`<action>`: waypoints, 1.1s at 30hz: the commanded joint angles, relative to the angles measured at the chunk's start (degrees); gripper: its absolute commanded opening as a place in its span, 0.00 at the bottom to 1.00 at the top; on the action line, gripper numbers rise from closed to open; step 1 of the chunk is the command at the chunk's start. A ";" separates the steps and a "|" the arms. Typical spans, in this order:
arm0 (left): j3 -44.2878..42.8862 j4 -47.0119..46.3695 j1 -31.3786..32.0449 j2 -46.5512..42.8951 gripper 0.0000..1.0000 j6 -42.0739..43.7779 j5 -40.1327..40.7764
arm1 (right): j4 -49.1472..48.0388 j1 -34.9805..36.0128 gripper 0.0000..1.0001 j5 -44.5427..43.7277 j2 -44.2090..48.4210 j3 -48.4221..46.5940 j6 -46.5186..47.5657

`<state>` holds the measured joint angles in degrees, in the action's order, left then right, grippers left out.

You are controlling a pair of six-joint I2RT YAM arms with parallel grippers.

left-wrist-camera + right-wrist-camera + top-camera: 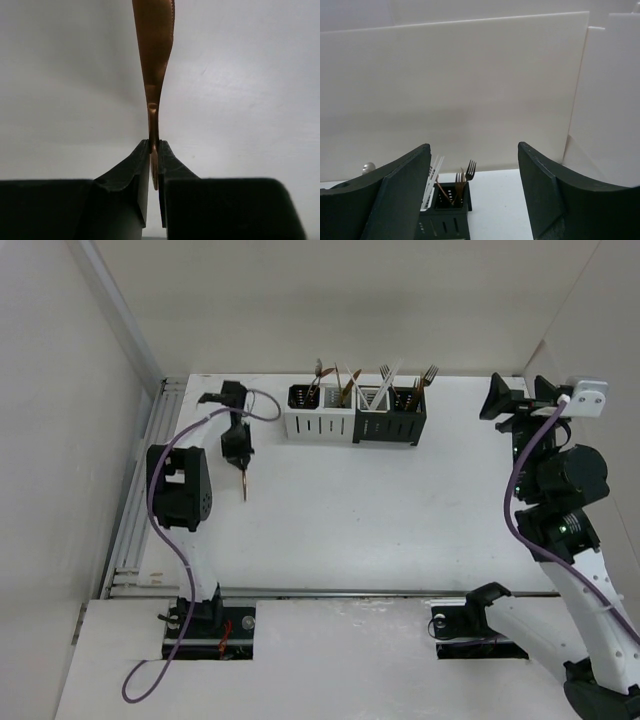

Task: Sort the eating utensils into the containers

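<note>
White tabletop [350, 510], left of frame: clamping copper utensil [156, 65] in left gripper [154, 150], needing upright carry to containers [318, 426], upper centre; holding right gripper [474, 150] agape, upper right.

We see soft, even light from above in the overhead view: the matte white table [400, 500] is bright without glare, and only faint, short shadows lie beside the row of white and black slotted containers [357, 415]. At the left wrist, the slim copper utensil [154, 60] carries a dull sheen, its top slightly blurred; the black left tool [154, 147] is almost featureless shadow. The black right tool [474, 150] looks soft and dim against evenly lit pale walls [470, 75].
</note>
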<state>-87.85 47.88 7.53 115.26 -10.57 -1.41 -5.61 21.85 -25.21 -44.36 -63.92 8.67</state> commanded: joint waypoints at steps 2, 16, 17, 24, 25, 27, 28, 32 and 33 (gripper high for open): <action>-13.56 -4.80 -1.38 -8.37 0.00 3.10 4.13 | -3.60 0.57 0.75 2.27 -2.83 -0.33 -3.65; -2.06 -60.34 16.45 -26.51 0.00 22.70 0.10 | -14.07 1.09 0.75 5.09 -12.41 0.21 -4.01; -2.75 -63.23 17.94 -23.45 0.00 22.70 -0.43 | -14.69 1.09 0.75 5.09 -13.03 0.20 -3.40; -7.33 -71.85 20.94 -11.31 0.00 13.65 -2.89 | -15.84 0.57 0.75 6.14 -16.29 -2.52 -2.17; -8.38 -72.48 20.95 -10.24 0.00 12.95 -3.51 | -15.84 0.57 0.75 6.14 -16.98 -2.52 -2.16; -10.14 -72.49 20.95 -7.18 0.00 10.31 -3.51 | -15.84 0.57 0.75 5.44 -17.60 -3.14 -1.64; -10.75 -72.49 20.95 -6.37 0.00 9.61 -3.51 | -15.84 0.57 0.75 5.44 -17.60 -3.14 -1.64; -10.94 -73.01 20.95 -4.08 0.00 7.15 -4.74 | -15.84 0.57 0.75 4.91 -17.60 -3.76 -0.49; -10.33 -73.01 20.95 -3.30 0.00 6.53 -4.74 | -15.84 0.04 0.75 4.91 -17.60 -3.76 -0.49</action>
<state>-94.21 -17.32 28.16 114.63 -0.19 -4.56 -18.04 22.46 -20.01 -62.35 -64.95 6.96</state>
